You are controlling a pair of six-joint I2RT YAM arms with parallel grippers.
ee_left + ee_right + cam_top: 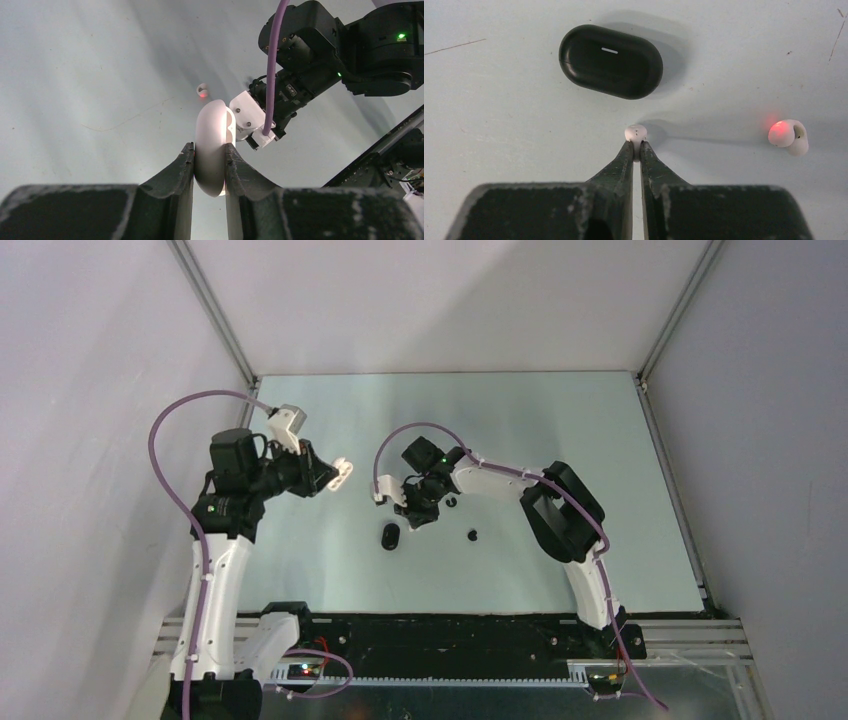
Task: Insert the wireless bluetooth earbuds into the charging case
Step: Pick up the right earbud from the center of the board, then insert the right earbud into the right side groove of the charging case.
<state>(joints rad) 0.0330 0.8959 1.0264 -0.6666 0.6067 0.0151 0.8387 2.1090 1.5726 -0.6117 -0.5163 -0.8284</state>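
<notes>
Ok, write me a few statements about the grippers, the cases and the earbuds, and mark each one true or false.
1. The right gripper pinches a white earbud. True.
2. The black charging case lies open. False: its lid is shut.
3. The left gripper clamps a white case. True.
4. The other white earbud sits inside the black charging case. False: it lies on the table, glowing red, apart from that case.
</notes>
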